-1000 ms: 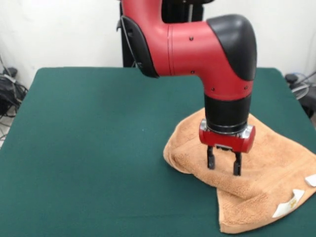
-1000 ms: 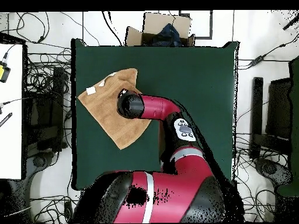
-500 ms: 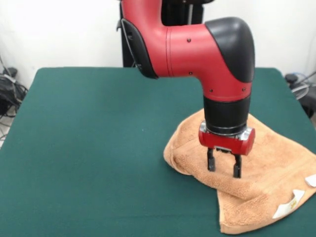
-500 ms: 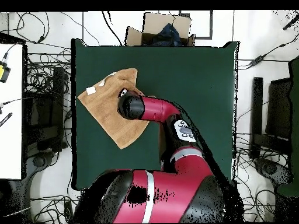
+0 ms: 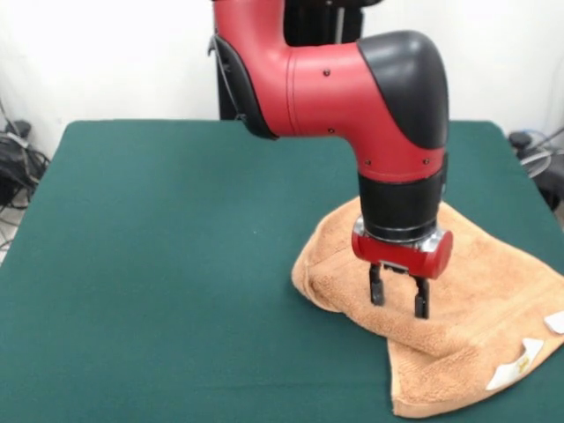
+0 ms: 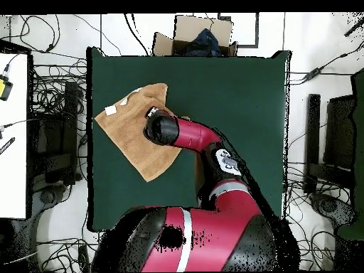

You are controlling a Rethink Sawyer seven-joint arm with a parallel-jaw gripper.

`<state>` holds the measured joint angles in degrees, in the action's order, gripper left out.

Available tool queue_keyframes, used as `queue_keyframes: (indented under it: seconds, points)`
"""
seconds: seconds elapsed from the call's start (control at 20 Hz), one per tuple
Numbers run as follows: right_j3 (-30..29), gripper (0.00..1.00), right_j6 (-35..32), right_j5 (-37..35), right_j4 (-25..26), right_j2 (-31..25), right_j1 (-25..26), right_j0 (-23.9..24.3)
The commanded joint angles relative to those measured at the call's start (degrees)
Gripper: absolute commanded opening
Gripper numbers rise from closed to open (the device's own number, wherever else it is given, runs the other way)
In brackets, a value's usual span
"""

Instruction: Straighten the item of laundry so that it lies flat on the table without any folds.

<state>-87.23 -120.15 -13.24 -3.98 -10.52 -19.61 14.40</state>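
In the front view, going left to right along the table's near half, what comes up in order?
Bare green table → folded left edge of the towel → open pincer above the towel → white tags at the towel's right end.

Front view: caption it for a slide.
Open gripper poised over a folded orange-tan terry towel on the green felt table.

The robot's red and black arm reaches in from the far side, bends at a black-capped elbow and drops straight down through a black wrist to a red collar. The gripper points downward right of centre, its two short black fingers parted with a clear gap between them. From overhead, the arm extends left from the base.
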Motion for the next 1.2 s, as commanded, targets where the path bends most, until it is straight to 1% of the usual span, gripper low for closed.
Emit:
queue_keyframes:
  seconds: [0.05, 0.2, 0.3, 0.5, 0.9, 1.1, 1.2]
  points:
    - [-9.87, 1.00, -13.97, 2.54, -5.07, -6.36, 7.36, -0.39]
    - [-10.90, 1.00, -14.19, 3.41, -7.09, -7.49, 7.72, -0.12]
    - [-11.82, 1.00, -15.23, 5.61, -8.33, -8.35, 8.06, -0.27]
    - [-13.29, 1.00, -15.49, 7.57, -10.11, -10.21, 8.32, 0.29]
    - [-17.15, 1.00, -15.92, 7.74, -13.98, -11.45, 5.86, 0.36]
    - [-18.40, 1.00, -15.69, 6.77, -15.69, -7.77, 2.62, -2.23]
    - [-18.59, 1.00, -14.43, 3.25, -16.42, -4.04, 0.15, -3.84]
